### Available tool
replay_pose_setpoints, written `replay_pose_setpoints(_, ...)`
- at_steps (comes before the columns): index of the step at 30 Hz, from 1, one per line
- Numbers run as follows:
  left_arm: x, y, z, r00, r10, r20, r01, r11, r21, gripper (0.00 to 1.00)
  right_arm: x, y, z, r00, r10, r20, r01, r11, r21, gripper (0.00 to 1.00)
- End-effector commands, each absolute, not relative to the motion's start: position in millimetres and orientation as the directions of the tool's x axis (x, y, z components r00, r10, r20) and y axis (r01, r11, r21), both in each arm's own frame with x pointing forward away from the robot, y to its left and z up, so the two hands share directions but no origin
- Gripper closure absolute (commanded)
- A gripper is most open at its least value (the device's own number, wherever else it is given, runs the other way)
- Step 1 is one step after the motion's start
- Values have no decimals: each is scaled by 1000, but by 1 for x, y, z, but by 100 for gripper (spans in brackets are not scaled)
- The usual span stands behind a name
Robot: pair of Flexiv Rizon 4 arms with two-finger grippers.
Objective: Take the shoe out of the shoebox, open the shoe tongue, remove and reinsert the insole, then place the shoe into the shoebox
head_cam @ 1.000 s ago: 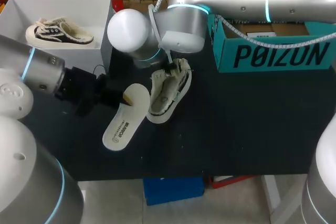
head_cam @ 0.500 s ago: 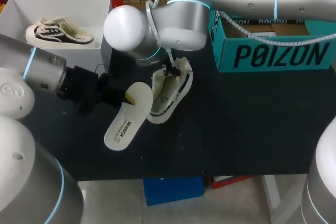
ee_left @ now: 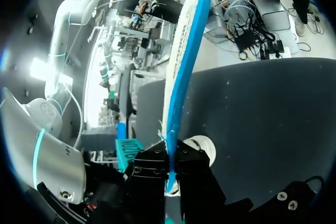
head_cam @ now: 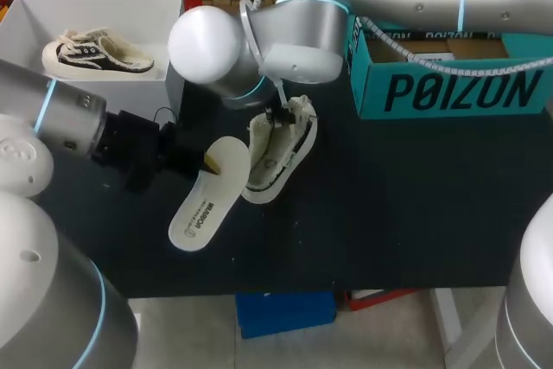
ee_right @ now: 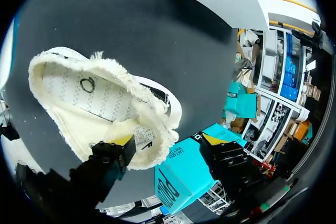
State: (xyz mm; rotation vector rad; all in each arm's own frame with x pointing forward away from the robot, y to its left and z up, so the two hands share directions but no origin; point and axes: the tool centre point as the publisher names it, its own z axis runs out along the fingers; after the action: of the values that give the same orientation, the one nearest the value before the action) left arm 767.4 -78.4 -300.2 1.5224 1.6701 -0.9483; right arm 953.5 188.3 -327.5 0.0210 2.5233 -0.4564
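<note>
1. The left jaws pinch one end of the white insole [head_cam: 203, 205] [ee_left: 184, 61], which is held clear of the black table [head_cam: 415, 205].
2. The shoe [head_cam: 278, 157] [ee_right: 100, 108] stands on its sole just beside the insole, opening upward, outside the teal shoebox [head_cam: 458, 84] [ee_right: 178, 174].
3. The right jaws stand spread: one yellow tip touches the shoe's frayed rim, the other is apart from it.
4. A white box [head_cam: 104, 6] holds a second shoe [head_cam: 99, 51].
</note>
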Motion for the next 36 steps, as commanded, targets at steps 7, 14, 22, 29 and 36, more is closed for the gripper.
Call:
replay_pose_setpoints(7,767,-76,-301,-82,507,-858,997,48,-68,100,952,191,-332,-842,-62,-536,133,939,-318,89)
replay_pose_setpoints(14,766,-77,-300,-77,505,-860,997,43,-63,100,950,187,-321,-856,-87,-510,123,923,-364,100)
replay_pose_setpoints(22,764,-80,-300,-74,495,-866,997,37,-64,100,952,190,-310,-862,-123,-491,98,911,-400,100)
replay_pose_setpoints(29,764,-79,-302,-79,489,-869,997,37,-69,100,965,195,-317,-880,-164,-445,38,911,-411,100)
replay_pose_setpoints(36,765,-76,-304,-89,489,-868,996,49,-75,100,982,202,-328,-891,-207,-403,-36,919,-392,100)
